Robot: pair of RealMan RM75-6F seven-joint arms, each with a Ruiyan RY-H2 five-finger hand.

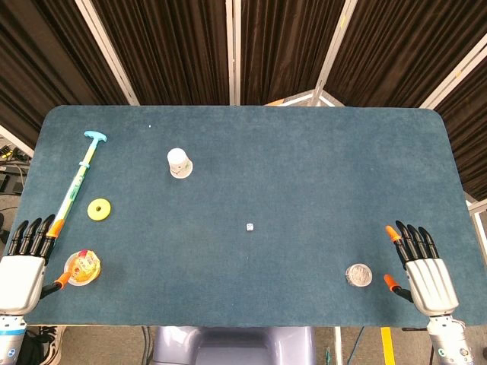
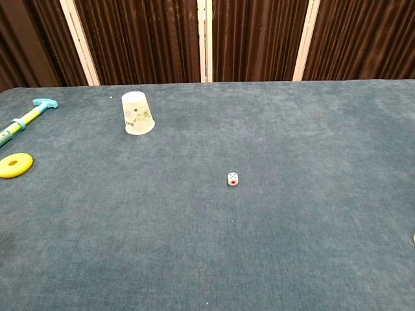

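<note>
Fingers (image 1: 30,234) of the left hand (image 1: 21,274) are lying straight, holding nothing, just beside the small round orange-and-yellow plastic tub (image 1: 82,268) by its thumb, which a careless sideways sweep risks knocking off the blue felt surface (image 1: 304,167).

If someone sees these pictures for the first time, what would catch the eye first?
Probably the two open robot hands resting at the near corners of the dark blue felt table: the left hand beside a small orange and yellow round container, the right hand beside a small clear round lid. Next, the tiny white die alone mid-table, with an upside-down white paper cup behind it.
</note>
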